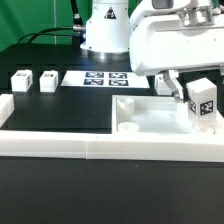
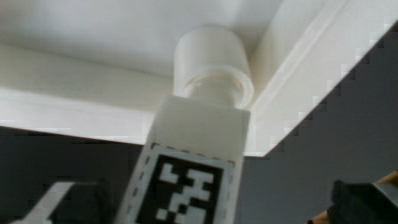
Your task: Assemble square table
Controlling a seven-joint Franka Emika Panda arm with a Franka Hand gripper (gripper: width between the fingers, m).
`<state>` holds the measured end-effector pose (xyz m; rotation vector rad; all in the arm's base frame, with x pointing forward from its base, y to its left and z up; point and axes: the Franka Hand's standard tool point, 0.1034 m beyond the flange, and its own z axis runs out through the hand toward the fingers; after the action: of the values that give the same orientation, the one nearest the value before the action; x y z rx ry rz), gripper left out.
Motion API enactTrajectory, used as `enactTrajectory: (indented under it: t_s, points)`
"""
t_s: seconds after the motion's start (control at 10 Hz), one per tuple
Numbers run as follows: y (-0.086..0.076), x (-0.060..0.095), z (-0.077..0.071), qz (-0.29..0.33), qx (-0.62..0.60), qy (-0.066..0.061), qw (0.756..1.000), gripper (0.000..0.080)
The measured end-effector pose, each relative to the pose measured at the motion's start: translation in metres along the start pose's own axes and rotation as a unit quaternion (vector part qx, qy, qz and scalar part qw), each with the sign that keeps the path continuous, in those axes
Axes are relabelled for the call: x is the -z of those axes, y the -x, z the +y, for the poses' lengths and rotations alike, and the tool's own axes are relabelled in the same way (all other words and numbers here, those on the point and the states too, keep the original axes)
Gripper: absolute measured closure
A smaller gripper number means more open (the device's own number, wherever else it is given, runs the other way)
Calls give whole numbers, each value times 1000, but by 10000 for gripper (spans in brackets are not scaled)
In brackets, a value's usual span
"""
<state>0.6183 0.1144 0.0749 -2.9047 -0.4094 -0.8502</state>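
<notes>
The white square slab [image 1: 150, 117] lies flat in the corner of the border wall, recessed side up. A white tagged leg block [image 1: 203, 101] stands slightly tilted at the slab's corner on the exterior view's right. In the wrist view this leg [image 2: 192, 165] points its round end [image 2: 215, 68] into the slab's corner [image 2: 107, 70]. My gripper [image 1: 190, 90] straddles the leg, and in the wrist view the gripper [image 2: 210, 208] is open, with a dark gap between the leg and each finger. Two more leg blocks [image 1: 20, 82] [image 1: 47, 80] stand at the back left.
The long low white border wall [image 1: 60, 135] runs along the front and up the exterior view's left. The marker board [image 1: 105, 77] lies flat behind the slab. The arm's white base [image 1: 105, 30] stands at the back, with cables beside it.
</notes>
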Motion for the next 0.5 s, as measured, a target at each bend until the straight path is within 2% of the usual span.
enactTrajectory:
  t_s: [0.5]
  points:
    - [0,0,0,0,0,0,1000,150]
